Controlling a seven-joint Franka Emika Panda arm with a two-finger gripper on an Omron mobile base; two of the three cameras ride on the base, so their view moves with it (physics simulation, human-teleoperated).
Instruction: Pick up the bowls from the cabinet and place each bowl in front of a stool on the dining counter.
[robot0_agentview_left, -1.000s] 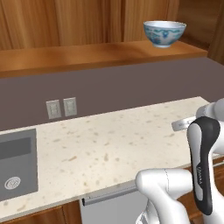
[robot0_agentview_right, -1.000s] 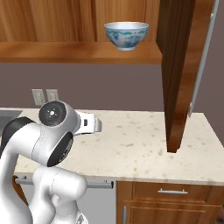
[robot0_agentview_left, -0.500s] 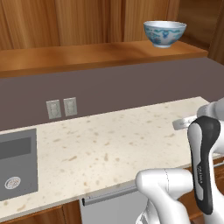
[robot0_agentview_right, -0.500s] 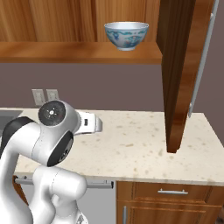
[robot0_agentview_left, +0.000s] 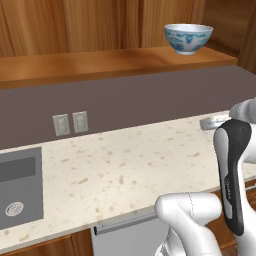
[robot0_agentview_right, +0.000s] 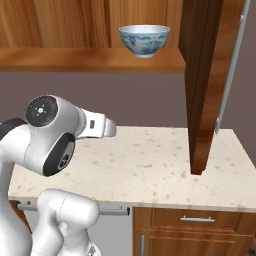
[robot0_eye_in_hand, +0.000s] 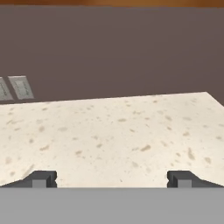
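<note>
1 white bowl (robot0_agentview_left: 188, 38) with a blue-green painted pattern stands upright on the plank shelf of the reddish-brown wall cabinet (robot0_agentview_left: 100, 62), toward the shelf's right end. From the right base view the same bowl (robot0_agentview_right: 144, 40) sits just left of the cabinet's open door (robot0_agentview_right: 204, 85), which swings out toward the near side and carries a long metal handle (robot0_agentview_right: 231, 70).

Below the shelf runs a dark grey-brown back wall with 2 pale outlets (robot0_agentview_left: 70, 123). In front of it lies a speckled beige counter (robot0_agentview_left: 125, 170), with a grey sink (robot0_agentview_left: 19, 187) set in at its left end and wooden floor cabinets (robot0_agentview_right: 200, 230) underneath.

The gripper (robot0_eye_in_hand: 109, 178) hovers low over this counter, well below the shelf and apart from the bowl. Its 2 dark fingertips (robot0_eye_in_hand: 41, 178) stand wide apart with nothing between them. The hand seems to face the back wall, though little of it shows past the arm in the base views.
</note>
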